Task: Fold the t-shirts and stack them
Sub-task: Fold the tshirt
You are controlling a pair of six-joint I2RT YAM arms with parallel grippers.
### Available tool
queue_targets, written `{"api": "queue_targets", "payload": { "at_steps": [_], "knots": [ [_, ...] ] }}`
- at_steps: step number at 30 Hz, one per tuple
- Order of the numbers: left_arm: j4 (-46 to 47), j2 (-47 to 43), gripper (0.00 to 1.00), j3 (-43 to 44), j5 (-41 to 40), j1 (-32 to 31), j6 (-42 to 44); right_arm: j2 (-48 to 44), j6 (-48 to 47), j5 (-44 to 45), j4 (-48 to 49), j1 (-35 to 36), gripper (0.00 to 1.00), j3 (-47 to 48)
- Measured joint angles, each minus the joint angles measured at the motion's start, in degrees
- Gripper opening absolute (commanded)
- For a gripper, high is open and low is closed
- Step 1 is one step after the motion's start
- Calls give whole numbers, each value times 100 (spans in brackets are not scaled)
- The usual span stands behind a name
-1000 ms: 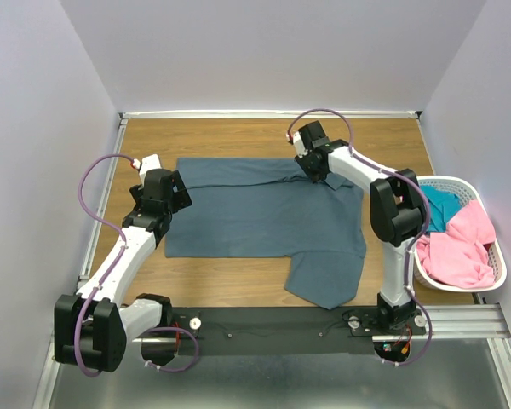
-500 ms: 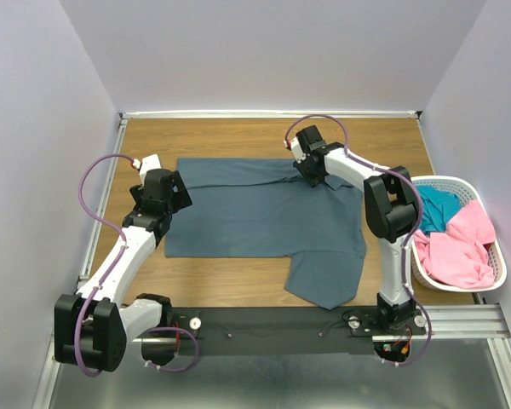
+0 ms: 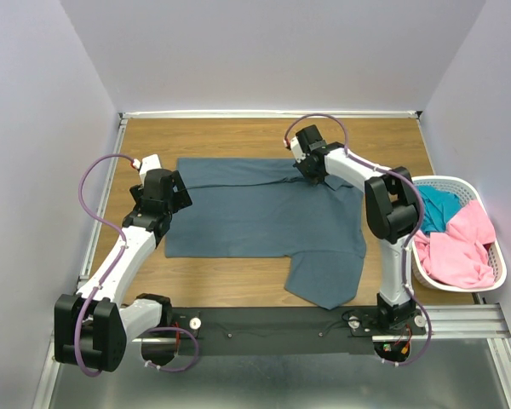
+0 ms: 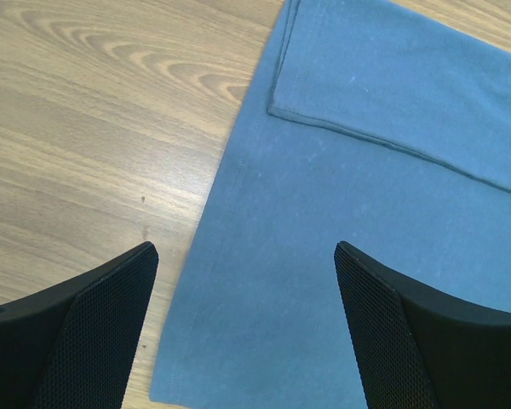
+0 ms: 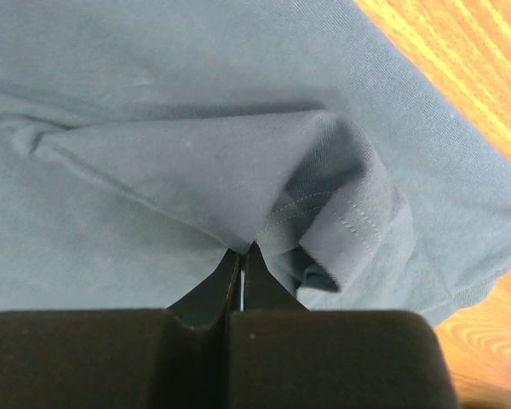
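A slate blue-grey t-shirt [image 3: 255,213] lies spread flat on the wooden table [image 3: 238,136], one sleeve [image 3: 324,277] pointing toward the near edge. My right gripper [image 3: 312,170] is at the shirt's far right. In the right wrist view it [image 5: 241,249] is shut, its tips pinching a rolled fold of the sleeve hem [image 5: 341,226]. My left gripper [image 3: 163,192] hovers over the shirt's left edge. Its fingers [image 4: 111,315] stand wide open in the left wrist view, with nothing between them. The pink t-shirt [image 3: 460,247] and the teal t-shirt [image 3: 439,209] lie crumpled in the basket.
A white slotted basket [image 3: 460,181] stands at the table's right edge, beside the right arm. A black rail [image 3: 272,324] runs along the near edge with both arm bases on it. Pale walls close in the table on three sides.
The right gripper has dropped slightly and shut on the sleeve fold. The left arm has not moved.
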Motion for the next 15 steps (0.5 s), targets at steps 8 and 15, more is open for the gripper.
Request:
{"api": "queue_targets", "payload": {
  "at_steps": [8,15],
  "knots": [
    [0,0,93,0,4,0,0,-258,503,-2,-350,201,1,-24],
    [0,0,93,0,79,0,0,-260,1244,-127,-1121,393,2,-11]
  ]
}}
